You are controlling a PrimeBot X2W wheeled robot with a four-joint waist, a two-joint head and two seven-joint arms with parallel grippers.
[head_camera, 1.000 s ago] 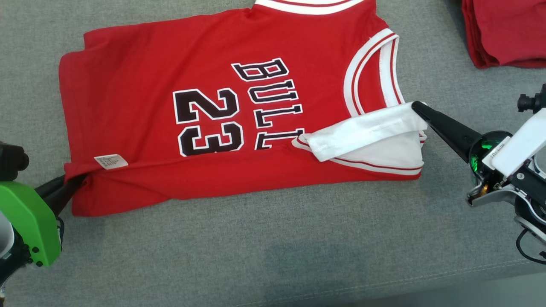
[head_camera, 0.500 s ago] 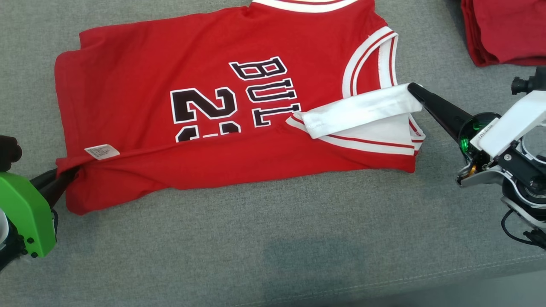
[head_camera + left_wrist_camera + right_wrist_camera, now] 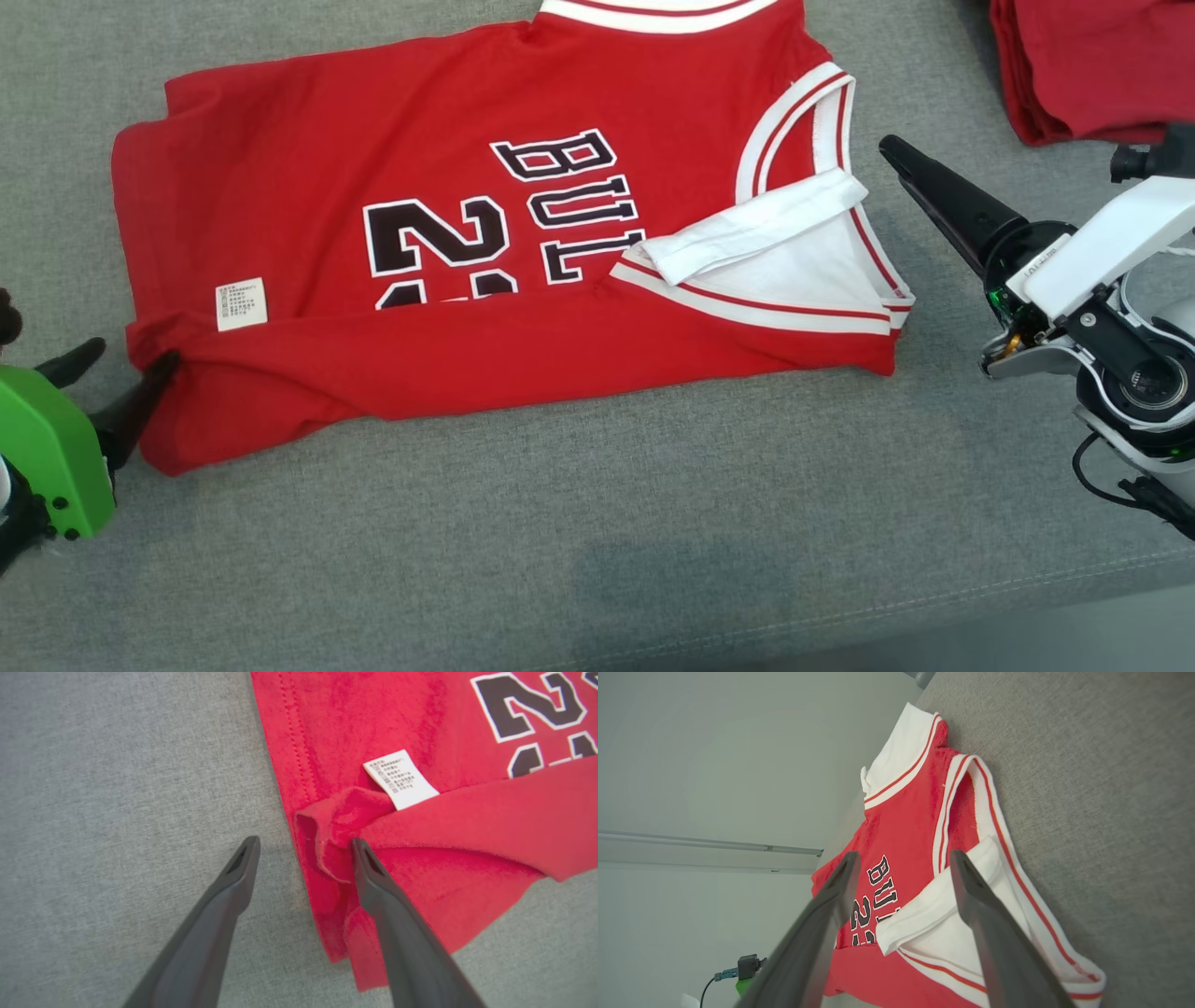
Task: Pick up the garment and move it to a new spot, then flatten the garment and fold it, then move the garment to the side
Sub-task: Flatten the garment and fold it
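Red jersey (image 3: 448,280), black lettering, lower edge folded

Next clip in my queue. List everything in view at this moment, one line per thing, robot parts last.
jersey: one, red with white trim and black lettering, lying partly folded across the middle of the surface
care label: one, white, on the jersey near its left hem
folded garments: one stack, dark red, far right corner; number of pieces cannot be told
surface: one, grey fabric, under everything
left gripper: one, dark fingers on a green housing, open at the jersey's bunched left hem corner
right gripper: one, dark fingers on a white arm, open, just off the jersey's right armhole edge
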